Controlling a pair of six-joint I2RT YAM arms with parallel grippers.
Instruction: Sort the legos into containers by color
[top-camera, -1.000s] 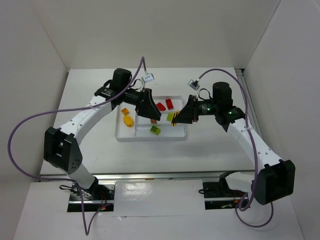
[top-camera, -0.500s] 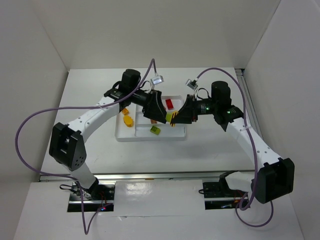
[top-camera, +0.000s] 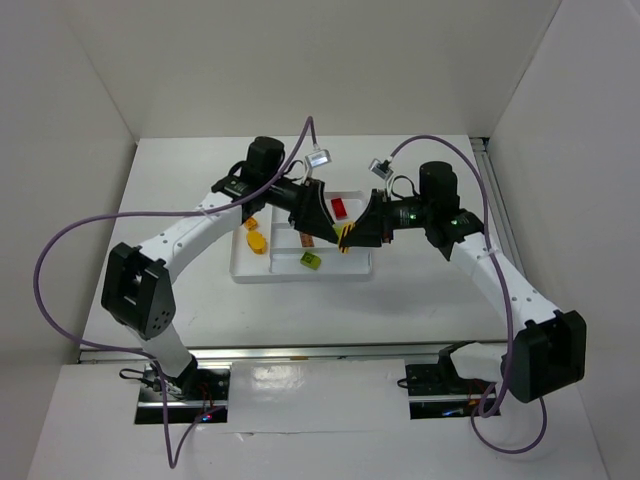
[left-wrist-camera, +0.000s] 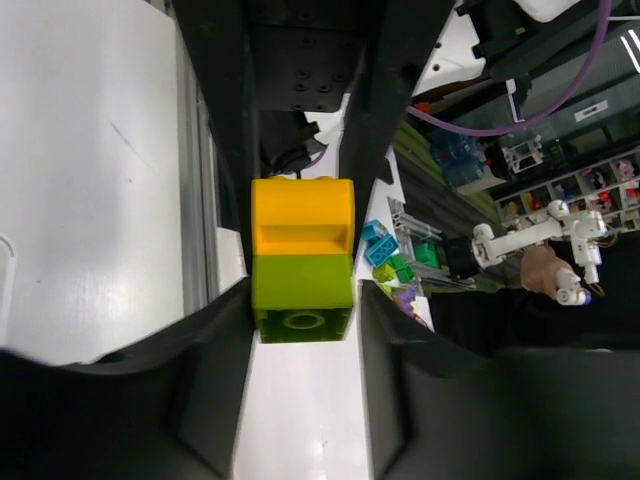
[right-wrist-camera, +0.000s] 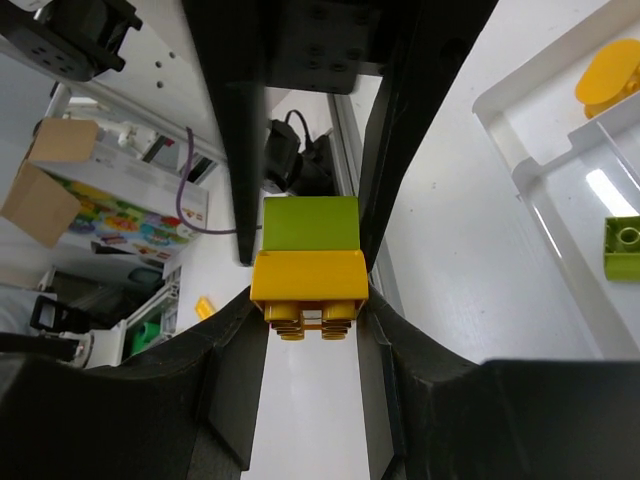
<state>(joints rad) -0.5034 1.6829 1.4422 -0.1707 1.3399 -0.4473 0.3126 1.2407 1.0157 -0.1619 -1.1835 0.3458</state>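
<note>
Green in the left gripper (left-wrist-camera: 302, 305), yellow in the right gripper (right-wrist-camera: 310, 305). Pinches the green brick (left-wrist-camera: 302, 290) by its two smooth flanks, lower centre of the left wrist view; clenches the yellow brick (right-wrist-camera: 310, 272) the same way, centre of the right wrist view. Shows both bricks plugged together, stud into socket, as one short column. Hangs in the air at the centre of the top view, over the right half of the tray (top-camera: 275, 268), apparently not touching it. Probably light, stiff and hard, with glossy sides that can slip; no danger of crushing. Better to hold each on the flat flanks, away from the seam, and to bend the joint open rather than pull straight. Further out, inside the tray: loose green brick (top-camera: 311, 259) lower centre, red brick (top-camera: 339, 208) above, yellow pieces (top-camera: 256, 241) at left.
</note>
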